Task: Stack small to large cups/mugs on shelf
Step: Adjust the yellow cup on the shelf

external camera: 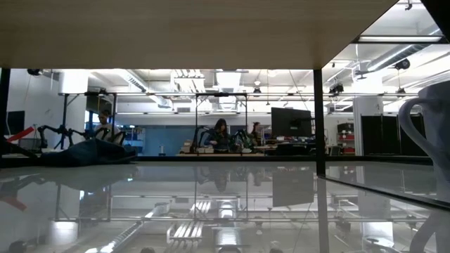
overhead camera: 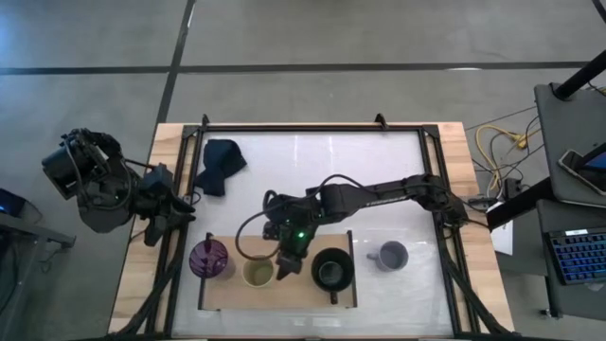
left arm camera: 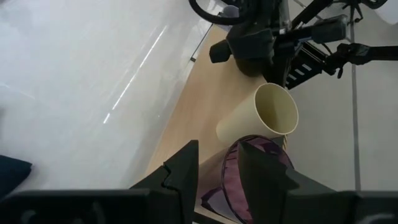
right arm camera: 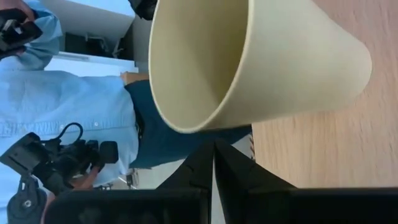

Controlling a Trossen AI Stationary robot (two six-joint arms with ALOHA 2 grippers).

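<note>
The light-wood shelf [overhead camera: 284, 296] lies at the table's near edge. On it stand the purple tumbler [overhead camera: 208, 260], the beige cup [overhead camera: 258, 274] and the black mug [overhead camera: 332, 270], left to right. The lavender-grey mug [overhead camera: 388, 255] stands on the white table to the shelf's right. My left gripper [overhead camera: 186, 211] is part open, above and to the left of the tumbler. In the left wrist view, the left gripper [left arm camera: 221, 149] shows one finger beside the tumbler [left arm camera: 249, 186] and one in front of its mouth. My right gripper [overhead camera: 287, 265] is shut, just right of the beige cup [right arm camera: 249, 56]. My left gripper hangs clear of the purple tumbler's rim [left arm camera: 227, 168], above it and toward the table's left. My right gripper's shut tips [right arm camera: 214, 144] sit beside the beige cup's rim [right arm camera: 205, 127]; I cannot tell whether they touch.
A dark blue cloth [overhead camera: 220, 163] lies near the table's far left corner. The table's black frame [overhead camera: 445, 237] runs along both sides. A person in a light blue shirt [right arm camera: 68, 106] stands beyond the near edge. The lavender-grey mug [external camera: 429, 140] looms at the low view's right.
</note>
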